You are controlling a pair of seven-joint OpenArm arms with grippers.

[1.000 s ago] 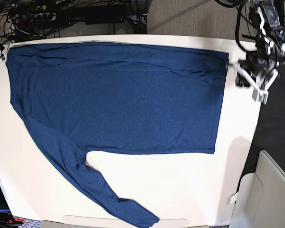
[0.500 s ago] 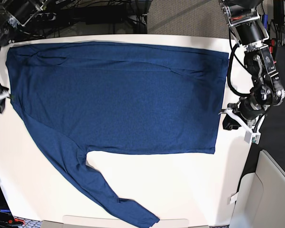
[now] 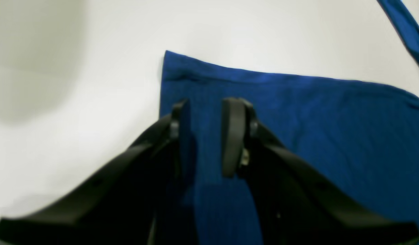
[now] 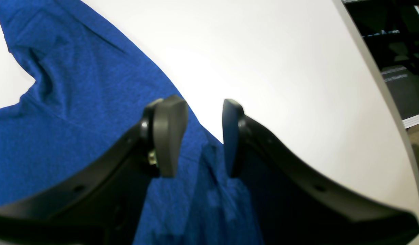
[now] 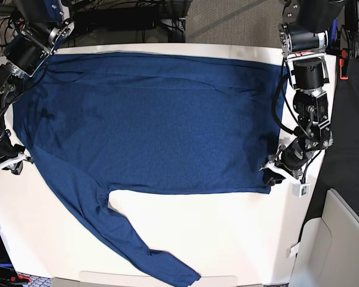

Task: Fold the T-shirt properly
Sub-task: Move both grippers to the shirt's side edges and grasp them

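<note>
The shirt (image 5: 149, 119) lies spread flat on the white surface (image 5: 227, 233), body stretched wide, one long sleeve (image 5: 116, 230) trailing off toward the near edge.

The left gripper (image 5: 274, 173) sits low at the shirt's lower corner on the base view's right side. Its wrist camera shows the jaws parted by a narrow gap, both poised over the blue cloth just inside the corner (image 3: 167, 56) (nothing is pinched between them).

The right gripper (image 5: 9, 162) hangs at the opposite side, by the sleeve's outer edge. Its jaws stand narrowly apart as well, straddling the cloth's border: one finger (image 4: 168, 132) over fabric, the other (image 4: 231, 132) over bare surface.
</note>
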